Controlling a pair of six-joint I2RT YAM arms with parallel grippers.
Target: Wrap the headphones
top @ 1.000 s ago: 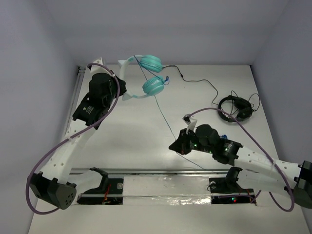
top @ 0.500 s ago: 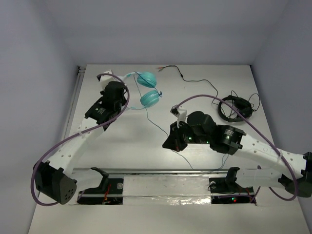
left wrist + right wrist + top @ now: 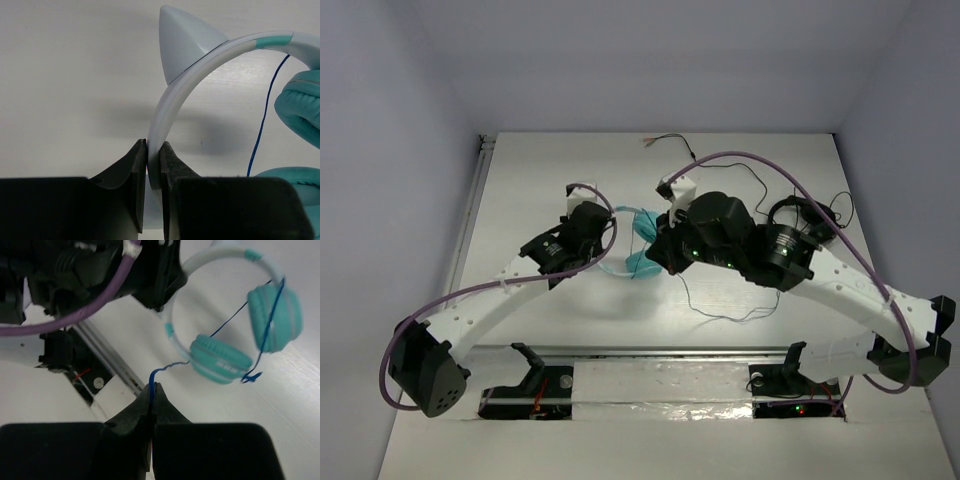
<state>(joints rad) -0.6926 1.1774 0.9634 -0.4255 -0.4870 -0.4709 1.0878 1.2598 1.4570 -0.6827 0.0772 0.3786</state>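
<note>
From above, the teal over-ear headphones (image 3: pixel 638 262) with a pale white headband and small pointed ears are partly hidden at the middle of the frame, between the two arm heads; both teal cups and two stretches of band show there; neither claw's tips can be made out from this view. A second set, the black headphones (image 3: pixel 815 212), lies at the right of the white table (image 3: pixel 540 170) and is partly covered by the right arm; a thin black cable (image 3: pixel 720 166) trails from it toward the upper middle. In the left wrist view both cups are cut off by the right edge.

The left claw (image 3: pixel 152 152) is clamped on the white headband, one finger on each face, just below a pointed ear; the band arches up and to the right toward the cups. The right claw (image 3: pixel 152 392) has its fingers pressed together on the thin blue cable (image 3: pixel 152 379), which rises from the tips at the lower middle, kinks, and runs to the cups, crossing them in loose strands; whether the cups touch the table cannot be told.
</note>
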